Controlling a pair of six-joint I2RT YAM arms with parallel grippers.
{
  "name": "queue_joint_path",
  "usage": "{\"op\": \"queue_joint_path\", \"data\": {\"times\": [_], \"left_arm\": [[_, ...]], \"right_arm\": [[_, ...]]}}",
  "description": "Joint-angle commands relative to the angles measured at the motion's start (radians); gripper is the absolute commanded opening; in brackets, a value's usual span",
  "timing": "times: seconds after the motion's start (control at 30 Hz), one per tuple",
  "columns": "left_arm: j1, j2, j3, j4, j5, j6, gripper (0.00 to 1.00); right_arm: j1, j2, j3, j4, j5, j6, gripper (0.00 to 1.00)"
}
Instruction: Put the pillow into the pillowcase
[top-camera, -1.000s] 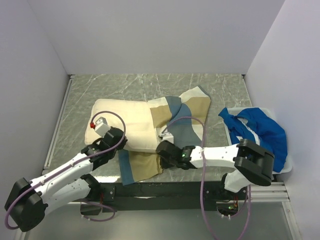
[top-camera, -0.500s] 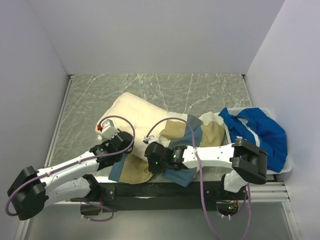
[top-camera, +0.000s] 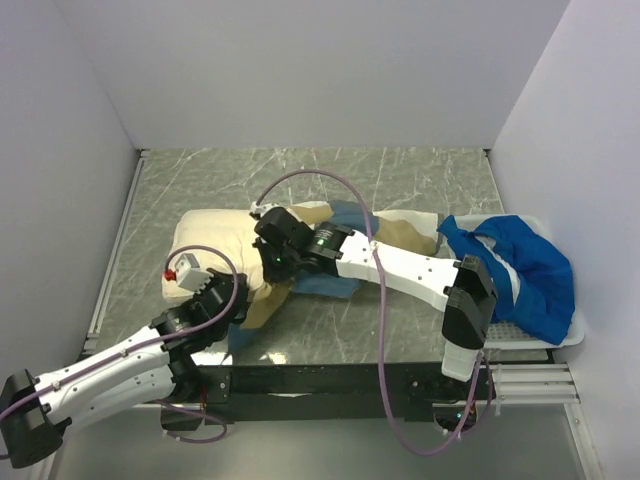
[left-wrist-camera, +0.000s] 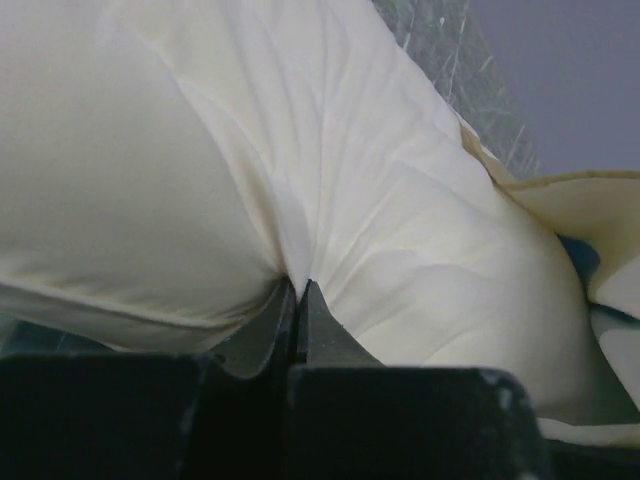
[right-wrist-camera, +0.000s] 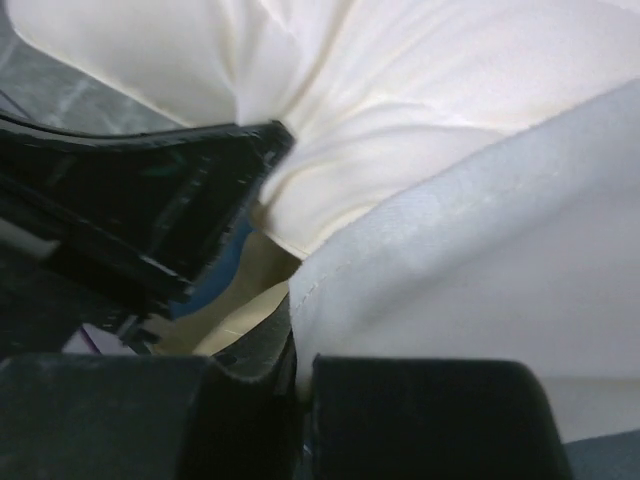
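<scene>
The cream pillow (top-camera: 215, 240) lies left of centre, bunched at its near edge. My left gripper (top-camera: 243, 294) is shut on a pinch of the pillow (left-wrist-camera: 200, 150), and its jaws (left-wrist-camera: 298, 290) meet tightly on the fold. The tan, blue and white pillowcase (top-camera: 405, 235) is crumpled across the pillow's right end. Reaching far to the left, my right gripper (top-camera: 270, 272) is shut on a white hem of the pillowcase (right-wrist-camera: 480, 260), fabric filling its jaws (right-wrist-camera: 302, 370). The pillow (right-wrist-camera: 400, 80) sits just beyond, with the left gripper's fingers (right-wrist-camera: 170, 220) close beside it.
A bright blue cloth (top-camera: 520, 265) is heaped in a white tray (top-camera: 560, 335) at the right edge. Grey walls close the table on the left, back and right. The marbled tabletop (top-camera: 330, 175) shows behind the pillow.
My right arm has swung up and left, dragging the pillowcase edge over the pillow's right end. The pillow has shifted back left, and my left gripper has barely moved.
</scene>
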Motion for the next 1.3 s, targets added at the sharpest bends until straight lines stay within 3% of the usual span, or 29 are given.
{"op": "queue_joint_path", "data": {"times": [0.0, 0.1, 0.13, 0.23, 0.3, 0.4, 0.43, 0.5, 0.53, 0.63, 0.77, 0.83, 0.93, 1.0, 1.1, 1.27], "left_arm": [[-0.027, 0.062, 0.066, 0.094, 0.087, 0.014, 0.01], [-0.027, 0.122, 0.086, 0.065, 0.076, -0.001, 0.01], [-0.027, 0.123, 0.098, 0.042, 0.058, -0.007, 0.01], [-0.026, 0.068, 0.114, 0.022, 0.0, 0.023, 0.01], [-0.026, 0.021, 0.092, 0.089, 0.006, 0.112, 0.01], [-0.026, 0.037, 0.097, 0.117, 0.061, 0.126, 0.04], [-0.027, 0.06, 0.119, 0.05, 0.064, 0.113, 0.12], [-0.026, 0.062, 0.149, -0.022, 0.052, 0.089, 0.33], [-0.026, 0.042, 0.175, -0.044, 0.04, 0.097, 0.52], [-0.026, -0.025, 0.239, -0.113, -0.011, 0.128, 0.73], [-0.017, -0.039, 0.385, -0.295, -0.15, 0.097, 0.82], [0.031, 0.004, 0.472, -0.421, -0.207, 0.059, 0.87], [0.176, 0.063, 0.531, -0.348, -0.145, 0.228, 0.91], [0.353, 0.097, 0.538, -0.267, -0.041, 0.394, 0.93], [0.594, 0.183, 0.548, -0.155, 0.231, 0.541, 0.93], [0.804, 0.323, 0.503, -0.052, 0.469, 0.647, 0.94]], "right_arm": [[0.043, -0.019, 0.048, 0.08, 0.058, -0.019, 0.0], [0.045, -0.081, -0.177, 0.206, 0.038, 0.033, 0.0], [0.034, -0.101, -0.324, 0.247, 0.028, 0.048, 0.0], [0.019, -0.149, -0.538, 0.39, -0.055, 0.12, 0.0], [0.048, -0.16, -0.571, 0.422, -0.066, 0.128, 0.01], [0.094, -0.184, -0.519, 0.333, 0.03, 0.11, 0.14], [0.094, -0.203, -0.505, 0.315, 0.046, 0.104, 0.31], [0.093, -0.275, -0.506, 0.28, 0.082, 0.099, 0.46], [0.094, -0.295, -0.494, 0.26, 0.098, 0.093, 0.56], [0.093, -0.359, -0.439, 0.171, 0.161, 0.07, 0.67], [0.015, -0.402, -0.347, 0.088, 0.219, 0.02, 0.73], [-0.082, -0.373, -0.249, 0.064, 0.215, -0.04, 0.75], [-0.192, -0.231, -0.055, -0.014, 0.233, -0.117, 0.76], [-0.226, -0.107, 0.042, -0.05, 0.221, -0.149, 0.76], [-0.268, 0.05, 0.271, -0.123, 0.273, -0.201, 0.76], [-0.338, 0.214, 0.375, -0.143, 0.219, -0.274, 0.76]]}}
